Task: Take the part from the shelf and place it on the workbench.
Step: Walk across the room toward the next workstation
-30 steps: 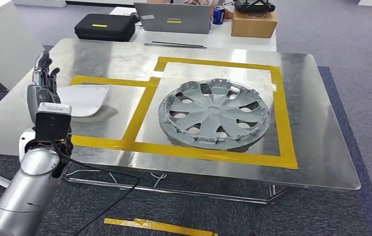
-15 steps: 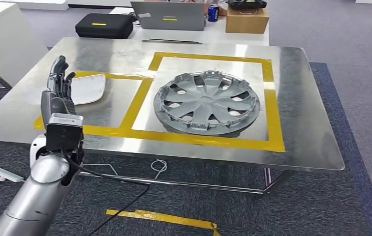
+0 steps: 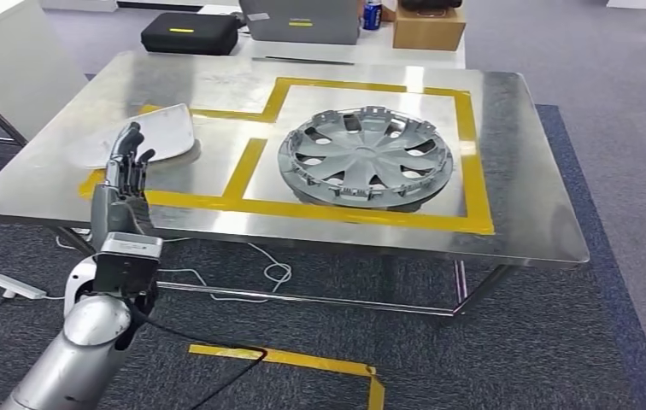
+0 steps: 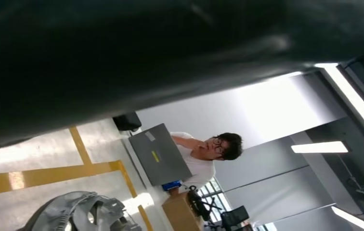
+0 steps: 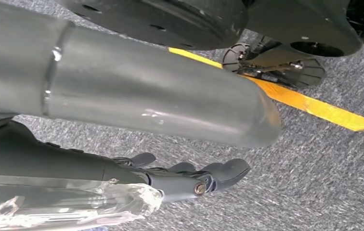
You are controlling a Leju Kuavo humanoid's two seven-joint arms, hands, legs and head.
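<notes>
A white curved part (image 3: 155, 135) lies on the steel workbench (image 3: 525, 188), in the left yellow-taped field. A grey wheel cover (image 3: 365, 155) lies in the larger taped square to its right, and its rim (image 4: 79, 214) also appears in the left wrist view. My left hand (image 3: 123, 184) stands upright at the bench's near left edge, just in front of the white part, with its fingers stretched out and nothing in it. My right hand (image 5: 189, 178) hangs over the grey carpet, fingers extended and holding nothing.
Behind the bench a second table carries a black case (image 3: 189, 32), a laptop (image 3: 302, 21) and a cardboard box (image 3: 428, 30). A person (image 4: 209, 154) sits at the laptop. A white table (image 3: 3, 60) stands at the left. Yellow tape (image 3: 302, 359) and cables lie on the carpet.
The whole view has shifted, so the bench now looks farther off. My left hand, earlier beside the white part's left edge, now stands in front of it, still holding nothing.
</notes>
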